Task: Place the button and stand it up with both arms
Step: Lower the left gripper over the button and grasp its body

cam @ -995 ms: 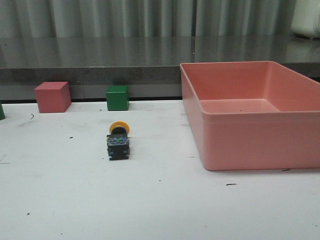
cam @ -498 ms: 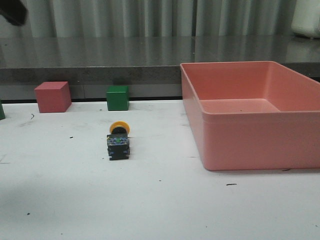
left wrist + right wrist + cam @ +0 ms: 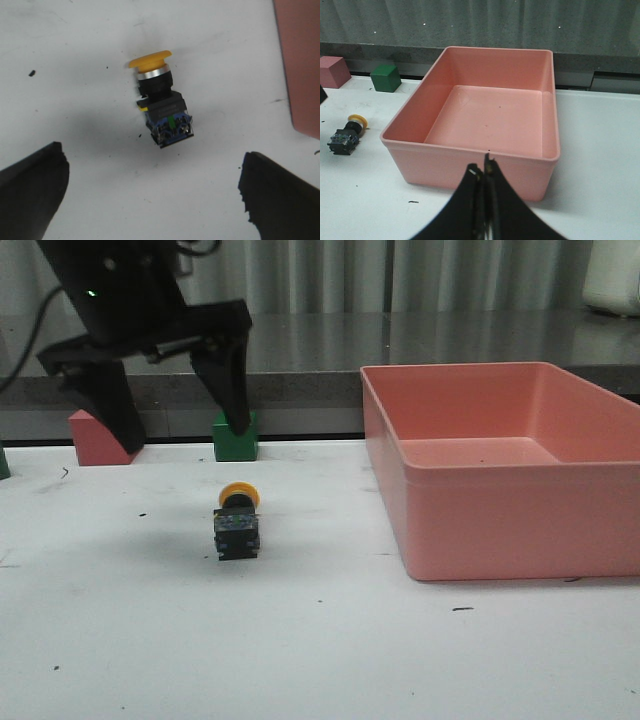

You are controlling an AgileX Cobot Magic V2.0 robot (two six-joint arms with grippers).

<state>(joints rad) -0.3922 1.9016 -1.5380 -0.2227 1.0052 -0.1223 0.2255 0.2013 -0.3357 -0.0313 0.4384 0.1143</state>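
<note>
The button (image 3: 237, 523) lies on its side on the white table, its yellow cap pointing away from me and its bluish-grey base towards me. It also shows in the left wrist view (image 3: 161, 108) and the right wrist view (image 3: 346, 136). My left gripper (image 3: 182, 440) hangs open and empty above and behind the button, its fingers (image 3: 228, 380) spread wide. In the left wrist view the gripper (image 3: 152, 187) has the button lying beyond its tips. My right gripper (image 3: 484, 169) is shut and empty, just in front of the pink bin; it is out of the front view.
A large pink bin (image 3: 530, 540) stands on the right of the table, with nothing inside. A pink cube (image 3: 105, 432) and a green cube (image 3: 236, 440) sit at the back edge, behind the left gripper. A grey ledge runs behind the table.
My left arm has come down into the front view from the upper left and now hangs open over the button. The button has not moved.
</note>
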